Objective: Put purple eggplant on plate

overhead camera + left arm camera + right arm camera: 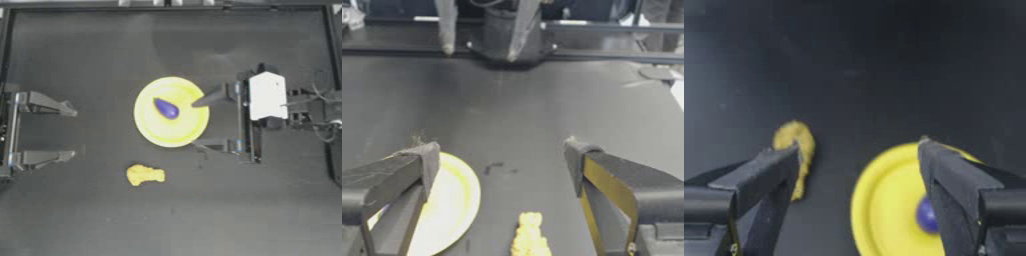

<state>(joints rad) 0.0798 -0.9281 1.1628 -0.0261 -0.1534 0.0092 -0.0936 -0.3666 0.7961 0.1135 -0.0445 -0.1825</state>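
- The eggplant [165, 108] looks like smooth, glossy plastic.
- The plate [180, 131] has a smooth, slightly shiny plastic-like surface.
- The nugget [145, 174] looks lumpy and matt.
- The table [80, 215] is dark and matt, with faint scuffs.
- The right gripper [198, 123] has matt dark fingers and a smooth white housing behind.
- The left gripper [70, 134] has matt grey fingers.

Grey angular fingers on both grippers, left gripper [69, 134] and right gripper [198, 123]. White boxy housing [267, 96] atop the right wrist, thin grey cables [323, 95] trailing behind. Yellow strip [609, 189] lining one left finger's inner face. Slim metallic crossbar [240, 118] behind the right fingers.
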